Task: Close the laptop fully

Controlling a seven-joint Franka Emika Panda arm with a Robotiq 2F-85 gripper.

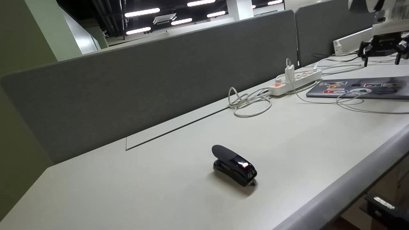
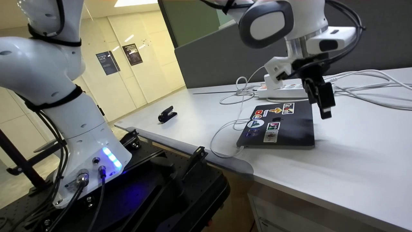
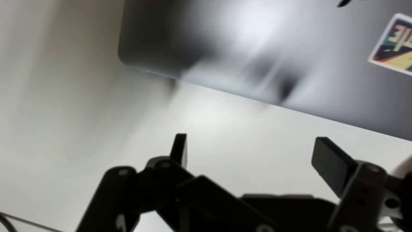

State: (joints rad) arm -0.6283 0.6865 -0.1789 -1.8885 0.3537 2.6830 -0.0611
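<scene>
A robot's tool (image 3: 250, 145), fingers (image 3: 331, 167) spread wide with nothing between them, hangs above the desk (image 2: 363, 167) just past one edge of a sticker-covered laptop (image 2: 286, 130), and no contact with the lid (image 3: 322, 48) shows. The laptop lies flat on the desk near a white power strip (image 2: 289, 92), lid down in both exterior views, a pale cable (image 2: 210, 145) seemingly plugged in at one corner; a black stapler (image 2: 166, 115) sits well apart. The closing looks done or very nearly so, though a hairline gap at the rim would be too small to tell. To make sure of it, the tool would do best to draw its fingers together into one blunt presser, move in over the lid and push straight down near the free edge, lightly and squarely. Which edge carries the hinge is not clear, so a touch at mid-lid is the safer choice. Dragging the tips sideways could scuff the surface or skid the laptop, and a sweep low across the plugged corner could snag the cable; a straight lift afterwards should avoid both.
</scene>
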